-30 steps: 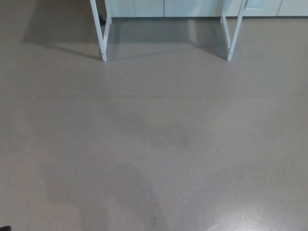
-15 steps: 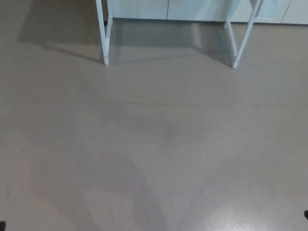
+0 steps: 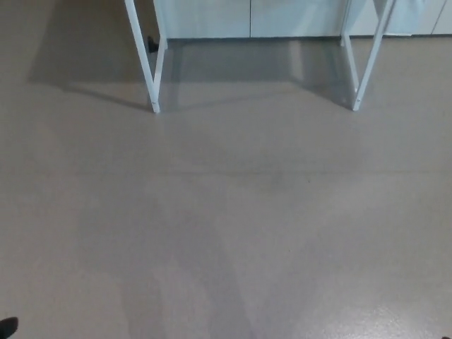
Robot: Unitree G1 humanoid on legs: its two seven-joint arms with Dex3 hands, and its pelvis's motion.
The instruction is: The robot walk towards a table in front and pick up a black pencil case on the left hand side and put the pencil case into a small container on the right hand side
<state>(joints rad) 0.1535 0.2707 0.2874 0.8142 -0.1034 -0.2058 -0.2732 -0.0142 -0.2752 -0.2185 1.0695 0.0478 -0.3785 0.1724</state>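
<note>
**Table legs ahead, tabletop out of frame**

Head view: my feed from the robot's head camera looks down on a smooth grey-beige floor [image 3: 226, 233] that fills nearly the whole frame. At the top stand the white metal legs of a table — a left pair [image 3: 150, 60] whose two bars slant together and meet the floor as a narrow V, and a right pair [image 3: 361, 67] doing the same on the other side. The tabletop itself lies above the frame's edge, so I cannot see the black pencil case or the small container from here; I cannot say where either sits. Behind the legs runs a row of pale cabinet fronts [image 3: 247, 18], divided by thin vertical seams and meeting the floor along a straight line. Soft shadows fall from the legs across the floor to the left, and a brighter sheen shows toward the lower right corner. A small dark shape [image 3: 8, 326] pokes in at the bottom left corner — too little of it shows for me to tell what it is. Neither robot hand is in my picture, so I cannot tell whether they are spread, closed or holding anything.
</note>
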